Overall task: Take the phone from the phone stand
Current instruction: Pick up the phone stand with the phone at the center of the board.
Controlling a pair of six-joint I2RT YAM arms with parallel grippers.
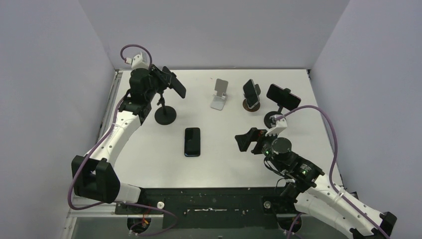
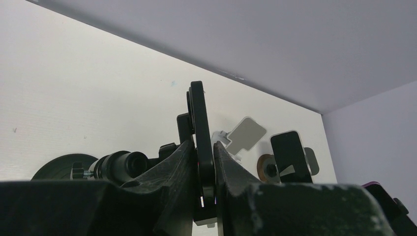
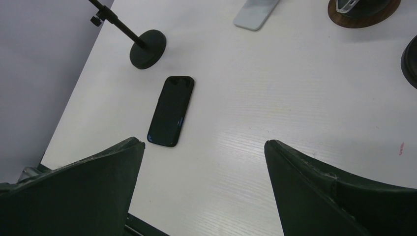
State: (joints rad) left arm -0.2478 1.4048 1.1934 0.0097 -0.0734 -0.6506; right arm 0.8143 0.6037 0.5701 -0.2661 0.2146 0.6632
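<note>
A white table [image 1: 224,164] fills the floor of a small booth closed in by plain pale grey walls [image 1: 214,30] at the back and both sides. At the table's far left stands a black phone stand [image 1: 165,115] with a round base and a thin stem. The phone [image 1: 175,84] is mounted at the top of it, tilted, with the stand's clamp visible behind it in the left wrist view. The left hand [image 2: 202,152] is closed on this phone, one of its dark fingers [image 2: 179,162] pressed against each face. Just to the right of the stand and nearer the arms, a second black phone [image 1: 192,141] lies flat on the table. Further right of the stand along the back sit an empty white stand [image 1: 219,93], a phone on a wooden base [image 1: 252,93] and a phone on another black mount [image 1: 281,97]. The right hand [image 1: 249,141] hangs above the table well to the right of the stand, spread wide and holding nothing.
</note>
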